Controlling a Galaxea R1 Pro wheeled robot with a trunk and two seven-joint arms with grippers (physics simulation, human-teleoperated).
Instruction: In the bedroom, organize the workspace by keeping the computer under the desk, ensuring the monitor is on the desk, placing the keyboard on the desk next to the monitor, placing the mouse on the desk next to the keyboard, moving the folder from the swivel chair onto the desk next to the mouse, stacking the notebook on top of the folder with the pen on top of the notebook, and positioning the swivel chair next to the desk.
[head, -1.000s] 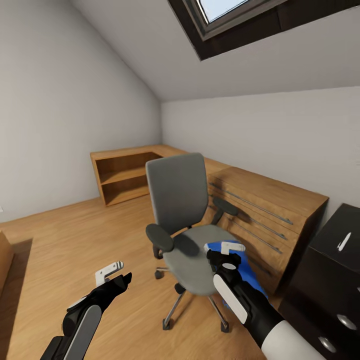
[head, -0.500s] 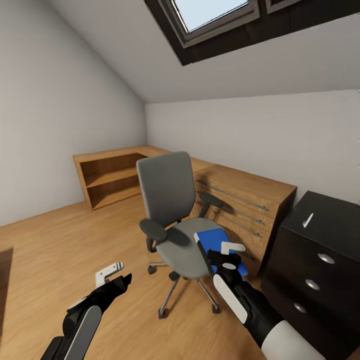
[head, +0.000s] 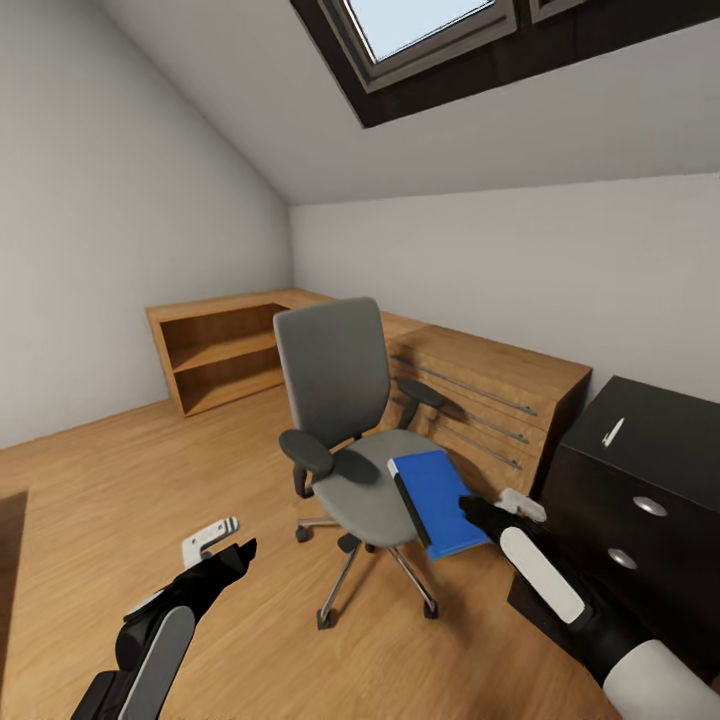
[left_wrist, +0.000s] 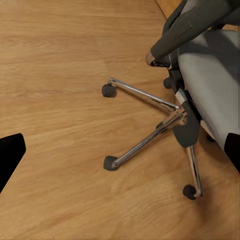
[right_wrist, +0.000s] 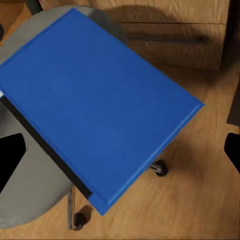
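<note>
Both sets of jaws stand open and hold nothing. In the head view the left gripper (head: 222, 540) hangs low over the wooden floor (head: 120, 480), near the swivel chair (head: 340, 420), while the right gripper (head: 500, 508) sits just beside the blue folder (head: 438, 490) lying on the chair's seat. A white pen (head: 613, 432) lies on the black surface of the desk (head: 650, 440), above its drawers. The left wrist view shows the chair's metal base (left_wrist: 160, 125) on castors. In the right wrist view the folder (right_wrist: 95, 105) overhangs the seat, between the spread fingertips (right_wrist: 10, 157).
</note>
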